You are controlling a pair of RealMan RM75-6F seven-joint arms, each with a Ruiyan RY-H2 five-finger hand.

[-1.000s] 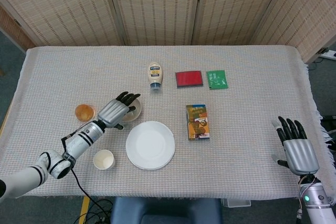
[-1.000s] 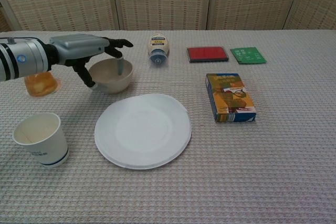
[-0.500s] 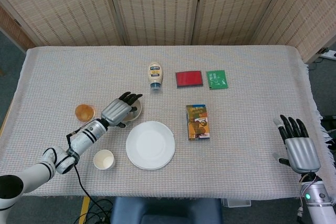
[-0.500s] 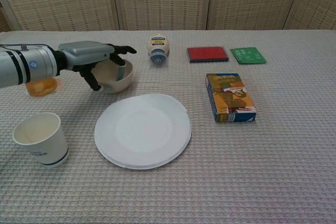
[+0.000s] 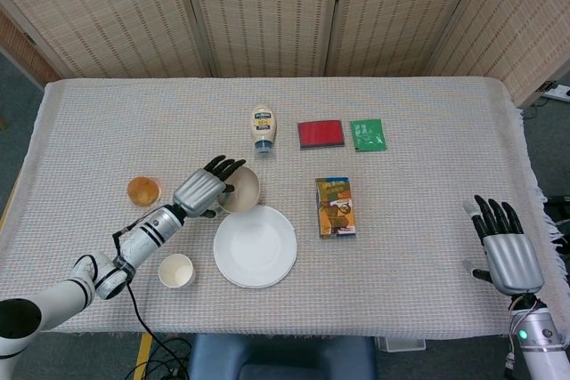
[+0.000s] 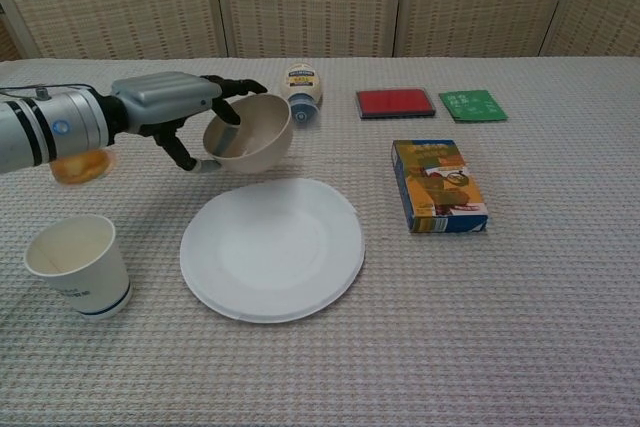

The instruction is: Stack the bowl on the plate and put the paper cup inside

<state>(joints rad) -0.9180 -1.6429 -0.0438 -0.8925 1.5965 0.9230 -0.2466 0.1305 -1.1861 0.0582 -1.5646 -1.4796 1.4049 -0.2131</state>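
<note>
The left hand (image 6: 170,107) has the bowl (image 6: 250,134) pinched by its near rim, fingers inside and thumb under the outer wall, so the bowl hangs tilted with its mouth turned toward the hand and its foot clear of the tabletop (image 6: 540,277). That rim grip looks chosen to leave the underside free, since the bowl has to come down flat onto the plate (image 6: 272,247), which lies just beside and below it, bare and waiting. The tilt would need levelling before it is let go, or it may rock off centre. The paper cup (image 6: 80,265) stands upright near the front left edge, well apart from the plate, untouched for now. The right hand (image 5: 504,251) rests far off at the right edge, fingers spread and holding nothing. A small round bun (image 5: 142,190) sits just behind the left wrist, close enough to be brushed.
</note>
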